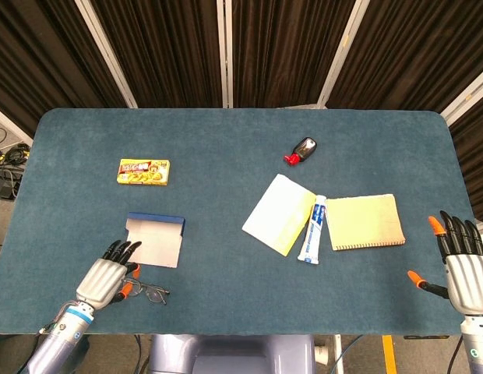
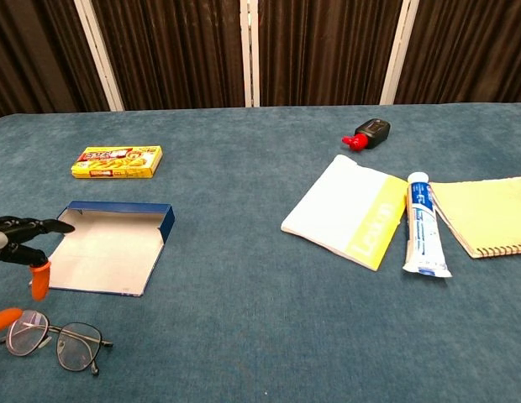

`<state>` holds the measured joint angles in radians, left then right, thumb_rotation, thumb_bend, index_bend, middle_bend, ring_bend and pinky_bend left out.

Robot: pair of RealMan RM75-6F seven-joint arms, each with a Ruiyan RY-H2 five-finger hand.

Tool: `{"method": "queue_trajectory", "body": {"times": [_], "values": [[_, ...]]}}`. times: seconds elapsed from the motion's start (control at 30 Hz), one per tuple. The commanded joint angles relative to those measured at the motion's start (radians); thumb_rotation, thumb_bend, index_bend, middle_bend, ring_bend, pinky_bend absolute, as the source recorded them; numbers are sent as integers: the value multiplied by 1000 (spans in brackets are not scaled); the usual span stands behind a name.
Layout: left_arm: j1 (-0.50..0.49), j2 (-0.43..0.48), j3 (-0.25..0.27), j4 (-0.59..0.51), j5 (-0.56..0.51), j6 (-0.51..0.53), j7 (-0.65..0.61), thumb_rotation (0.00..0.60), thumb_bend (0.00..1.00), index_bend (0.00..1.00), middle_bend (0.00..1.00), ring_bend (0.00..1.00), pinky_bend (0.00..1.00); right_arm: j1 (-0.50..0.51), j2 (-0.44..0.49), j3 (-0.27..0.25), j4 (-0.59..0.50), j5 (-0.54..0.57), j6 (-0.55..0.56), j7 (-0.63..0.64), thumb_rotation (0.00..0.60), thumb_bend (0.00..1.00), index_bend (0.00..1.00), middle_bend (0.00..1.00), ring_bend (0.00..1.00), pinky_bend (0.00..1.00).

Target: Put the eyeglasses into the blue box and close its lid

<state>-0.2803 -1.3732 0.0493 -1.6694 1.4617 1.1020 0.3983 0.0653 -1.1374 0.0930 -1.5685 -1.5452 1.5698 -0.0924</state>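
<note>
The blue box (image 1: 156,238) (image 2: 109,243) lies open on the left of the table, its pale lid flap spread flat toward me. The eyeglasses (image 1: 152,292) (image 2: 55,338) lie folded just in front of it near the table's front edge. My left hand (image 1: 107,277) (image 2: 17,252) hovers over the left lens with fingers spread and nothing in it; it covers part of the glasses in the head view. My right hand (image 1: 457,265) stays open off the table's right edge, far from both objects.
A yellow snack box (image 1: 143,171) lies behind the blue box. Right of centre sit a white-and-yellow booklet (image 1: 279,213), a toothpaste tube (image 1: 312,229) and a yellow notepad (image 1: 364,222). A small red-capped bottle (image 1: 303,149) lies further back.
</note>
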Motion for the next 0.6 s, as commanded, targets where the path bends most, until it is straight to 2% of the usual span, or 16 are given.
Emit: {"method": "queue_trajectory", "body": {"times": [0.03, 0.6], "values": [[-9, -18, 8, 2, -15, -21, 11, 600, 451, 468, 0, 0, 0, 0, 1, -1, 0, -1, 0, -2, 600, 0, 0, 0, 0, 0], [-33, -84, 14, 50, -45, -35, 35, 600, 462, 480, 0, 0, 0, 2, 4, 0, 1, 7, -7, 7, 600, 0, 0, 0, 0, 0]]}}
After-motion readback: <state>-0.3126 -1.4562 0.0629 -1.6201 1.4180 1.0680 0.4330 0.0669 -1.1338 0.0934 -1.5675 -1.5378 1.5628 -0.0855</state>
